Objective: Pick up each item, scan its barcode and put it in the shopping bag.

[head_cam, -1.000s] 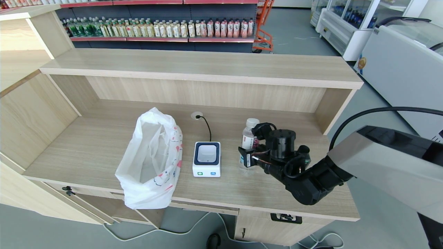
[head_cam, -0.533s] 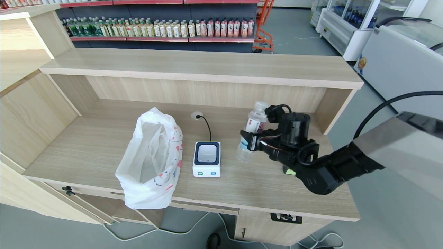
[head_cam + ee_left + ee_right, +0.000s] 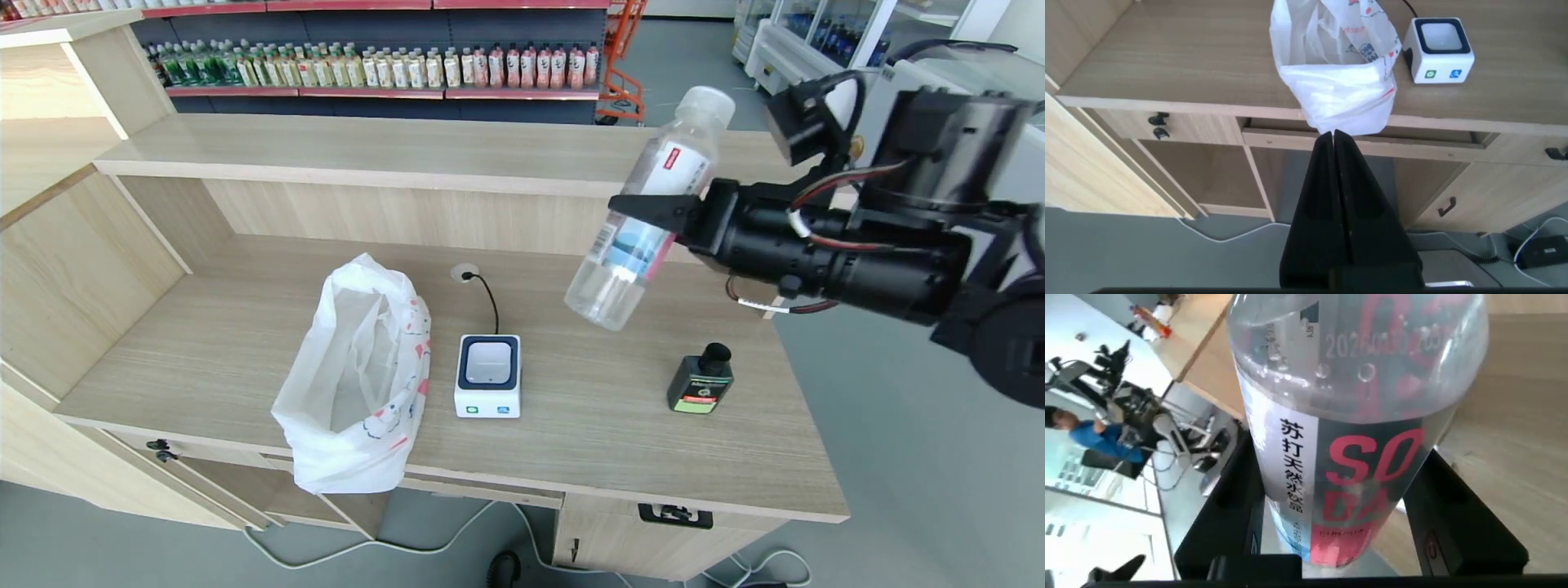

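My right gripper point(image 3: 651, 214) is shut on a clear water bottle point(image 3: 645, 208) with a white cap and a red, white and blue label. It holds the bottle tilted, high above the counter, to the right of the scanner. The bottle point(image 3: 1364, 416) sits between the dark fingers point(image 3: 1221, 518) in the right wrist view. The white scanner point(image 3: 487, 376) with a dark-rimmed window stands mid-counter. To its left is the open white shopping bag point(image 3: 359, 376). A small dark bottle point(image 3: 700, 382) stands on the counter at the right. My left gripper point(image 3: 1336, 139) is shut and empty, high before the counter's front edge, facing the bag point(image 3: 1335, 61).
The wooden counter point(image 3: 588, 441) has a raised back ledge point(image 3: 457, 155) and side walls. The scanner's black cable point(image 3: 490, 298) runs to a hole at the back. Drawers point(image 3: 1208, 147) lie under the counter front. Shelves of drinks and freezers stand behind.
My right gripper has lifted the water bottle off the counter, up and toward the right, tilting it. The small dark bottle that the arm hid now shows.
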Motion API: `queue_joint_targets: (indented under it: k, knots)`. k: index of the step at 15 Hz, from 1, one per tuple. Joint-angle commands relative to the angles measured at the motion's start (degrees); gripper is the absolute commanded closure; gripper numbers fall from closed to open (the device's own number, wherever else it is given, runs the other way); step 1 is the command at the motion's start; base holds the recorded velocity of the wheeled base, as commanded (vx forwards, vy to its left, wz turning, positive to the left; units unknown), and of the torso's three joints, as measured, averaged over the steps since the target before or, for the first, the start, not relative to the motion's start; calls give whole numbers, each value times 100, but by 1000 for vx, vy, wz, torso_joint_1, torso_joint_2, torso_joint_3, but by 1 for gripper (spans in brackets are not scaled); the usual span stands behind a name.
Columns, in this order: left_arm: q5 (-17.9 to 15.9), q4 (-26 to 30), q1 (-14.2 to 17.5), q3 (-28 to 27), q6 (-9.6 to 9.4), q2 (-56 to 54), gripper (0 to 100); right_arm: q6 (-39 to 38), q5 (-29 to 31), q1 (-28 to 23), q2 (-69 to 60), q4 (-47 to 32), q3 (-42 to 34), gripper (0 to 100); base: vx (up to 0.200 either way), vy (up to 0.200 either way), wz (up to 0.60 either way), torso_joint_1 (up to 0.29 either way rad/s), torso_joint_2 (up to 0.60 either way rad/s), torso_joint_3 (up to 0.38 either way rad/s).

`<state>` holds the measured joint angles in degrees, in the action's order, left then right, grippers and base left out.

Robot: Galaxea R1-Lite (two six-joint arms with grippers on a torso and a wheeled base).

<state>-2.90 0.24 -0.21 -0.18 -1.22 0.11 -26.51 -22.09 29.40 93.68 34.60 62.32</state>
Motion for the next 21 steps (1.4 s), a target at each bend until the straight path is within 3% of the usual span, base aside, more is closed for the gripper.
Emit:
queue_joint_targets:
  k: [1, 3, 6, 9, 14, 21]
  knots:
    - [0, 2, 3, 1, -1, -2, 100, -486, -1509, -58, -2126, -1025, -484, 100, 0, 0, 0, 0, 0, 0]
    - [0, 2, 3, 1, -1, -2, 100, -644, -2203, -172, -2838, -1535, -783, 100, 0, 0, 0, 0, 0, 0]
    - [0, 2, 3, 1, -1, -2, 100, -803, -2414, -110, -3304, -2053, -871, 100, 0, 0, 0, 0, 0, 0]
    - [0, 2, 3, 1, -1, -2, 100, -908, -2564, -84, -3480, -2229, -862, 100, 0, 0, 0, 0, 0, 0]
    - [0, 2, 3, 1, -1, -2, 100, -1479, -3899, -22, -3858, -2264, -871, 100, 0, 0, 0, 0, 0, 0]
    - [0, 2, 3, 1, -1, -2, 100, -1189, -4005, -22, -4034, -2238, -1363, 100, 0, 0, 0, 0, 0, 0]
